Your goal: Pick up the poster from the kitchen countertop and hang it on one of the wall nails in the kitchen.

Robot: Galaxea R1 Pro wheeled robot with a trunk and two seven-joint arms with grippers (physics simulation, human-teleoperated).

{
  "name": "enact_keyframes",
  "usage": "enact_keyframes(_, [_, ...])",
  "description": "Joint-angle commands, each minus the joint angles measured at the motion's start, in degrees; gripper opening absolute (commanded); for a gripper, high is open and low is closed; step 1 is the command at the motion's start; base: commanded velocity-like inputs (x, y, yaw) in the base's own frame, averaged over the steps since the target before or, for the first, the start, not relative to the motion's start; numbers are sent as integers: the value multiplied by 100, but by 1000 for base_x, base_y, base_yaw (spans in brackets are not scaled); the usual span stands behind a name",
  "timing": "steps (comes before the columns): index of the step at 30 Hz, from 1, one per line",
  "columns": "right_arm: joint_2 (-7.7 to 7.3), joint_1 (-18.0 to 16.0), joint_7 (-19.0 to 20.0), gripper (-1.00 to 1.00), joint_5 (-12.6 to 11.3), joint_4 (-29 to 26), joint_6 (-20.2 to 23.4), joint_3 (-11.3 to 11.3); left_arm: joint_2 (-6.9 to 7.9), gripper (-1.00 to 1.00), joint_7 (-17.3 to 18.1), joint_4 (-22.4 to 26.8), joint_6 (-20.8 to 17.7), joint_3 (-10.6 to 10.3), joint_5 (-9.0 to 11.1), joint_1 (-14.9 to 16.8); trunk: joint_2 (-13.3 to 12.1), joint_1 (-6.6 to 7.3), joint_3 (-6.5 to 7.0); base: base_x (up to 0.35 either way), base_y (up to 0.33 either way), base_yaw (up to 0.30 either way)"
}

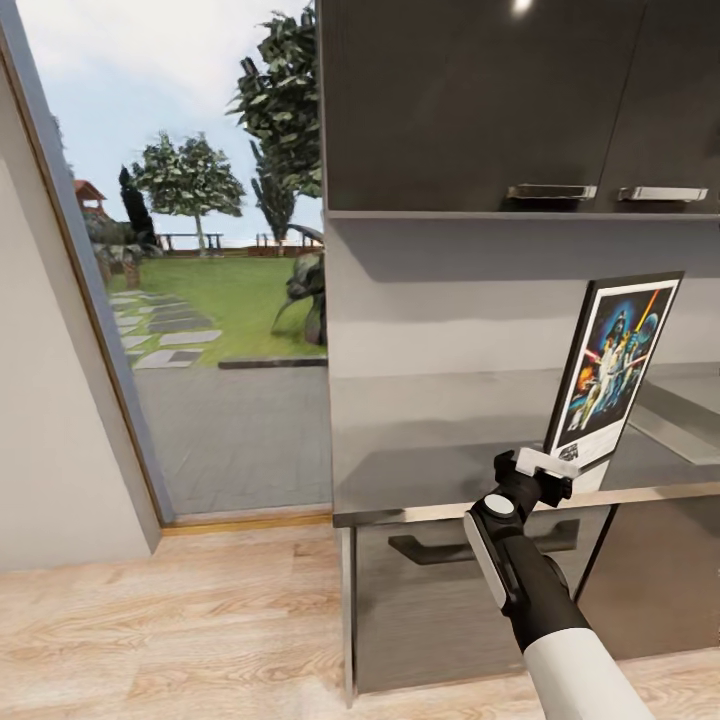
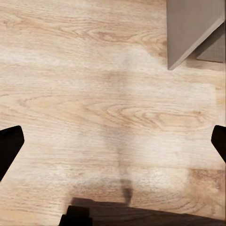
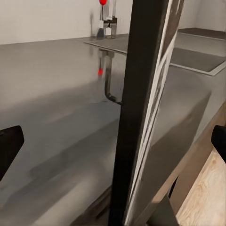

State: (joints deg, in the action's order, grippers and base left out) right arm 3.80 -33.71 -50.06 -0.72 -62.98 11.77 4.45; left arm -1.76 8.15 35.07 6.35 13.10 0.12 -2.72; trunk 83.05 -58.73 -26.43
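The poster [image 1: 610,370] stands nearly upright, a little tilted, at the front edge of the kitchen countertop [image 1: 430,440], its dark blue artwork facing me. My right gripper [image 1: 548,468] is at the poster's lower corner. In the right wrist view the poster [image 3: 141,117] shows edge-on between the fingertips [image 3: 10,148], which stand wide apart, so the right gripper [image 3: 115,143] is open around it. The countertop [image 3: 56,94] carries an inset sink [image 3: 197,59] and a tap [image 3: 108,23]. My left gripper [image 2: 113,146] hangs open over the wooden floor. No wall nail is in view.
Dark upper cabinets [image 1: 480,100] with metal handles hang above the counter. Dark drawers [image 1: 450,600] sit below it. A tall glass opening [image 1: 200,300] onto a garden is at the left, beside an off-white wall [image 1: 50,450]. Light wood floor [image 1: 170,620] stretches in front.
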Motion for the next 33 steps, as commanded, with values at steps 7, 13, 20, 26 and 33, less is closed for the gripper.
enact_keyframes(7, [-2,-4,-30,100,-7,-4,45,12,-8,100,55,9,4,43,3,-1,3,0,-5,0,-34,0])
enact_keyframes(13, [-2,-4,-30,100,-7,-4,41,12,-7,100,55,9,3,43,1,-1,3,0,-5,0,-5,0])
enact_keyframes(20, [-2,-4,-30,100,-7,-4,41,12,-8,100,55,9,1,43,0,-1,3,0,-5,1,-1,0])
enact_keyframes(26, [-2,-4,-30,100,-7,-4,43,12,-7,100,55,9,3,43,-1,-1,3,0,-5,48,-41,0])
enact_keyframes(33, [-2,-4,-36,100,-7,-6,44,7,-7,100,55,9,6,43,-2,-1,3,0,-5,9,-8,0])
